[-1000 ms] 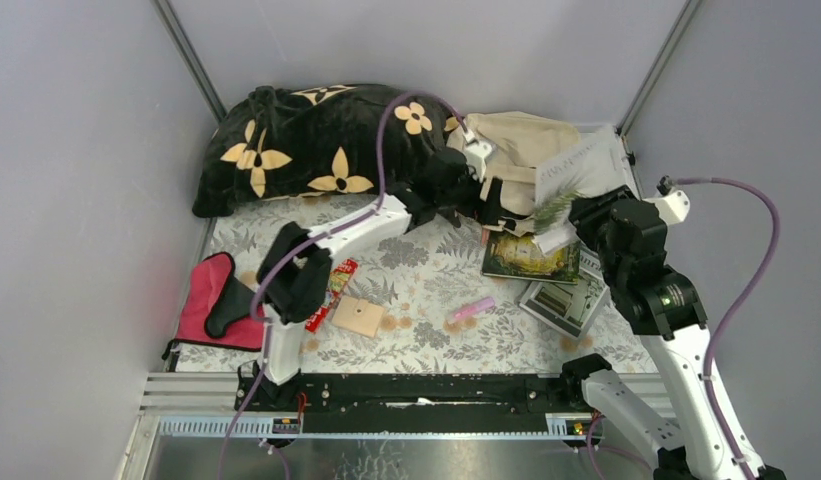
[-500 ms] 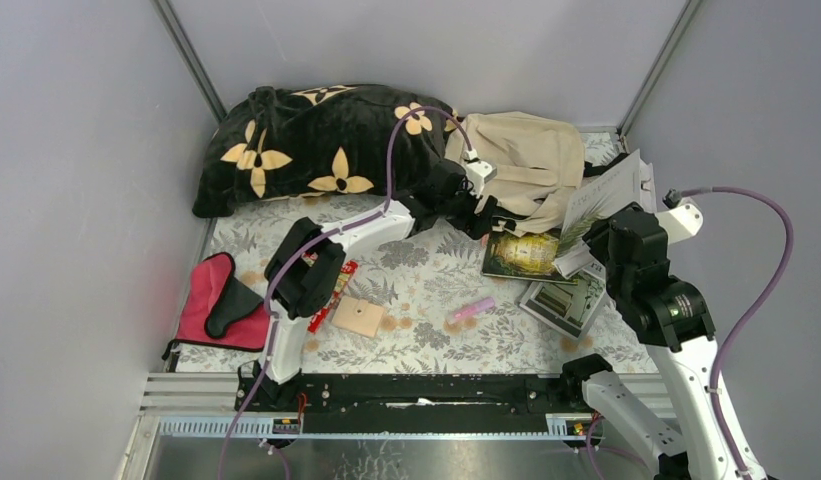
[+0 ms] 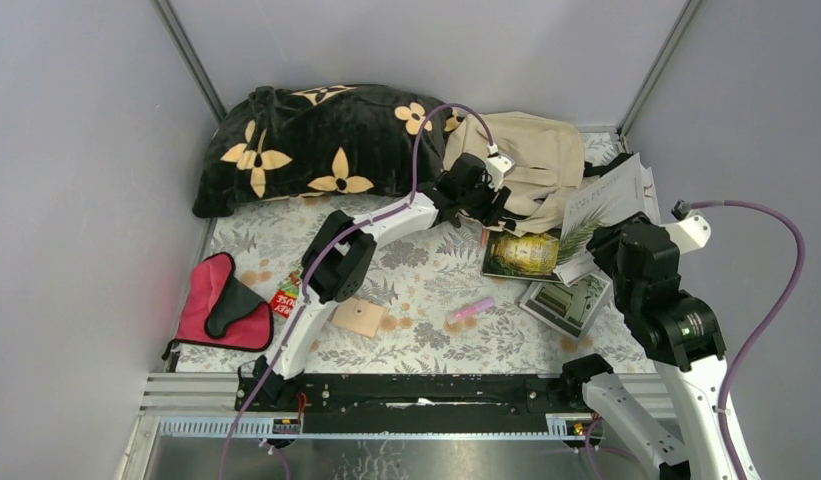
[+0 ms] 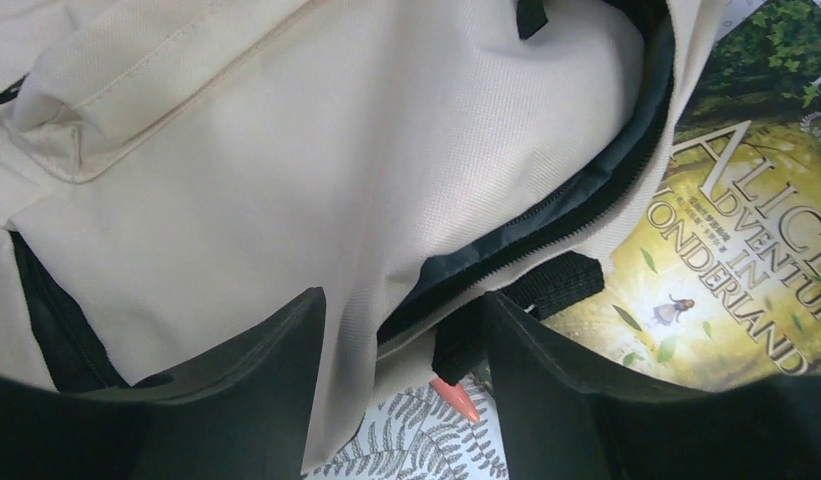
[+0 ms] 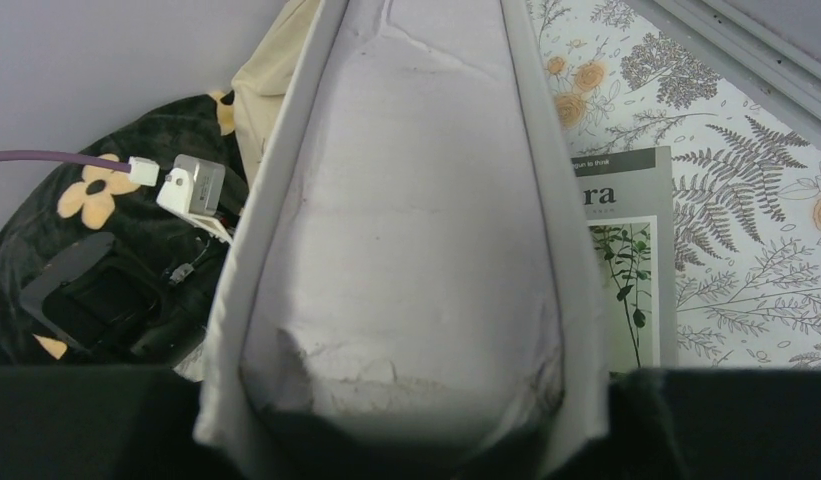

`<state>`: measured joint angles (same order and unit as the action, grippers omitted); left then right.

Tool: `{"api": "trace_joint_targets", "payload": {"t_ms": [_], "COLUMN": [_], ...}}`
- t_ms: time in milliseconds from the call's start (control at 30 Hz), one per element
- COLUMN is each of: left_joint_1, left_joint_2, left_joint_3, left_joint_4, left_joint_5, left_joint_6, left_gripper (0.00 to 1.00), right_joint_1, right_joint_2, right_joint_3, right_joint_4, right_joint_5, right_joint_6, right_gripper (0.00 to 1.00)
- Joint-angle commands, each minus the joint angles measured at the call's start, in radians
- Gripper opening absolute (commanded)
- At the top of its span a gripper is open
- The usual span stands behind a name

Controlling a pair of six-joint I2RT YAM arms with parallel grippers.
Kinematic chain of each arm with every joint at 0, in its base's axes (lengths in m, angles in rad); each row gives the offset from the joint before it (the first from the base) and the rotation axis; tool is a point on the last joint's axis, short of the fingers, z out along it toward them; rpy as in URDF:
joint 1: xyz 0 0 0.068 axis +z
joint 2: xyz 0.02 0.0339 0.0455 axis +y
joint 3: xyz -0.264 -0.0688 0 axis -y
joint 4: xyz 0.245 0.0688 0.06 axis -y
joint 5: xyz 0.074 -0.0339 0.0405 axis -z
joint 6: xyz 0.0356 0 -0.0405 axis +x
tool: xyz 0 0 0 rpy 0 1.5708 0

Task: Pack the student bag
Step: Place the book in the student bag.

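I see student bag (image 3: 531, 160) at far right of bench (image 3: 416, 270), beside flowered pillow (image 3: 316, 140) | left pincer (image 4: 401, 320): jaws apart, astride bag's zipper edge, Alice book (image 4: 726, 260) just beside | right pincer (image 5: 401, 420): clamped on white book (image 5: 406, 200), tilted up near bag

Three books are counted, all toward three o'clock on the table: one white book (image 3: 608, 195), one Alice book (image 3: 523, 256) and one grey book (image 3: 568, 303). One student bag (image 3: 531, 160) is seen at one o'clock, and one black pillow (image 3: 316, 145) with flowers is seen at eleven o'clock. One red pouch (image 3: 221, 305) is found at eight o'clock. Around six and seven o'clock, one tan square block (image 3: 358, 318), one small pink piece (image 3: 471, 308) and one red packet (image 3: 286, 298) are counted.
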<state>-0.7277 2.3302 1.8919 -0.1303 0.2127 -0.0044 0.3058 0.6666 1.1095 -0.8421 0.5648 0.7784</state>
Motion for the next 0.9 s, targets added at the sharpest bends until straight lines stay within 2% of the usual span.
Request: {"api": "trace_joint_targets", "payload": {"t_ms": [0,67,133,167,200,500,867], "left_joint_1": [0.002,0.002,0.003,0.002,0.002,0.059,0.079], "left_joint_2": [0.017,0.02,0.02,0.019,0.017,-0.094,-0.036], "left_joint_3": [0.058,0.061,0.073,0.084,0.099,0.125,0.284], "left_joint_4": [0.014,0.025,0.03,0.03,0.03,0.199,0.271], "left_joint_5": [-0.039,-0.056,-0.07,-0.075,-0.082,-0.03,0.023], "left_joint_6": [0.029,0.023,0.02,0.016,0.012,-0.199,-0.343], "left_gripper": [0.6,0.48,0.26,0.11,0.02,0.0,0.0], "right_joint_1": [0.002,0.002,0.002,0.003,0.003,0.003,0.003], "right_joint_2": [-0.021,-0.024,-0.027,-0.027,-0.028,-0.055,-0.055], "right_joint_3": [0.016,0.011,-0.002,-0.011,-0.025,-0.142,-0.33], "right_joint_4": [0.034,0.037,0.059,0.073,0.09,0.234,0.446], "right_joint_5": [0.004,-0.004,-0.029,-0.051,-0.085,-0.272,-0.56], "right_joint_6": [0.025,0.028,0.026,0.024,0.024,0.092,0.23], "right_gripper": [0.11,0.11,0.12,0.12,0.13,0.13,0.13]}}
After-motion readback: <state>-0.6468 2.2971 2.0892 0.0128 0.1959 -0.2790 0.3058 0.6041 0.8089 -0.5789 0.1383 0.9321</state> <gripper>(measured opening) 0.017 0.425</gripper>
